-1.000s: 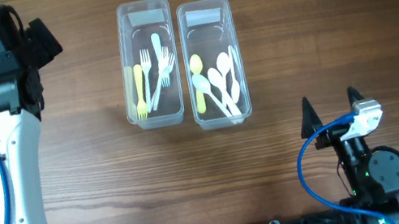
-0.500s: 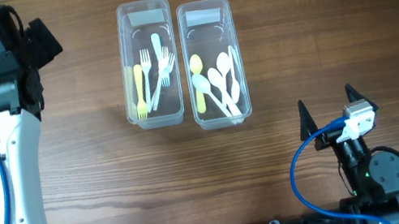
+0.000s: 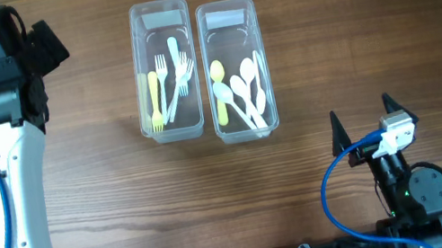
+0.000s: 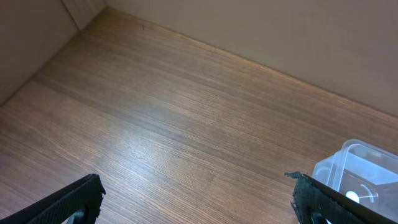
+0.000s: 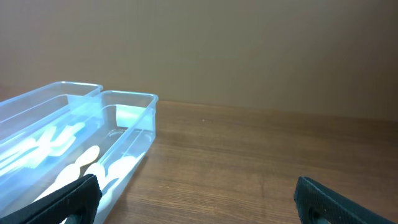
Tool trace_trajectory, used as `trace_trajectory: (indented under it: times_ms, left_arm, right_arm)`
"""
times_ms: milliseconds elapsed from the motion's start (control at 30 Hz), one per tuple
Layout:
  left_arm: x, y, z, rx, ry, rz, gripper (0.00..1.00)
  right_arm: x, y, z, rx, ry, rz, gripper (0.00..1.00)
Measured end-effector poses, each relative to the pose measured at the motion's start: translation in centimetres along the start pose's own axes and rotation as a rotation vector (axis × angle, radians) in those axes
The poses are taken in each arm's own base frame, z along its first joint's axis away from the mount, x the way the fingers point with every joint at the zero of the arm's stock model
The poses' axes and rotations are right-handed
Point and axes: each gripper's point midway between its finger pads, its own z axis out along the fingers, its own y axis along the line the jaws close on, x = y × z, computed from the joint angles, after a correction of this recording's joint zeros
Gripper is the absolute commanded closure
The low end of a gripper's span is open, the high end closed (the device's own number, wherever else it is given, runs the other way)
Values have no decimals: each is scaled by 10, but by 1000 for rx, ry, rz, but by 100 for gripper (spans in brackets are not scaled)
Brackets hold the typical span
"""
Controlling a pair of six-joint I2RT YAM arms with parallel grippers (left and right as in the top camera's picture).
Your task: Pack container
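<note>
Two clear plastic containers stand side by side at the table's far middle. The left container [image 3: 166, 70] holds several plastic forks, white, yellow and pale blue. The right container [image 3: 235, 68] holds several spoons, white, yellow and pale blue; it also shows in the right wrist view [image 5: 127, 140]. My left gripper [image 3: 43, 46] is open and empty at the far left, well left of the containers; one container corner [image 4: 357, 171] shows in its view. My right gripper [image 3: 365, 121] is open and empty near the front right.
Bare wooden table [image 3: 126, 205] lies all round the containers. A pale wall [image 5: 249, 50] rises behind the table. The left arm's white body [image 3: 11, 197] runs along the left side. Blue cables loop by both arms.
My right gripper shifted slightly to the left between one second ago and half a second ago. Nothing has moved since.
</note>
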Motion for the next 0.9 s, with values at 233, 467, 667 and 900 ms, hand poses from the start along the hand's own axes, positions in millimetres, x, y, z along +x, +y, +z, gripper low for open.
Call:
trace_trajectory:
  times_ms: [233,467,667,900]
  left_arm:
    - [0,1,-4,0,-1,0,0]
    - [-36,6,-123,111,-229,-41,0]
    - [-48,30,-286,324,-567,-119,0]
    - [-23,84,-385,437,-791,-211,0]
  right_arm:
    - [0,0,0,-1,0,0,0]
    - [0,0,0,-1,-1,-7,0]
    - [0,0,0,-1,-1,-7,0]
    - [-1,0,0,-1,-5,-8,0]
